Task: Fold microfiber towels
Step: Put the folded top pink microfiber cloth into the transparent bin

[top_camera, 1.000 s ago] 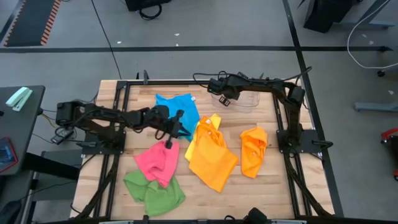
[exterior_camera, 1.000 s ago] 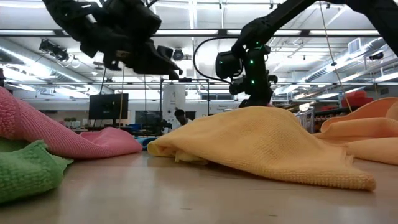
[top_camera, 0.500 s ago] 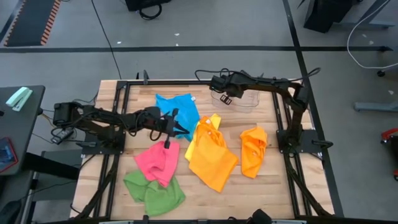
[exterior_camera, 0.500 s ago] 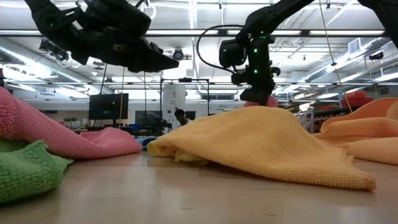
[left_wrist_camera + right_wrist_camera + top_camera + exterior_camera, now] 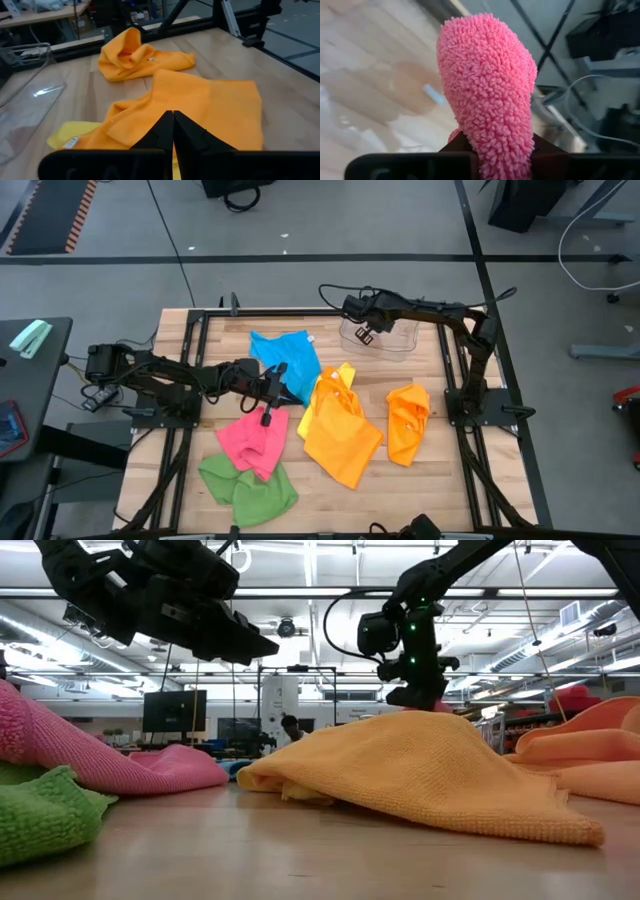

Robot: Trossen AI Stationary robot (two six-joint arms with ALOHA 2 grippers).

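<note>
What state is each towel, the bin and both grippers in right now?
left gripper: shut, empty, above the table by the pink towel.
right gripper: shut on a small pink cloth, over the clear bin.
blue towel: loosely spread.
pink towel: crumpled.
green towel: crumpled.
yellow towel: mostly under the large orange towel.
small orange towel: bunched.

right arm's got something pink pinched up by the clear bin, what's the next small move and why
Probably lower the right gripper into the clear bin and open it. Its fingers are shut on a pink towel and it hangs at the bin. The left gripper is shut, empty, above the other pink towel.
</note>
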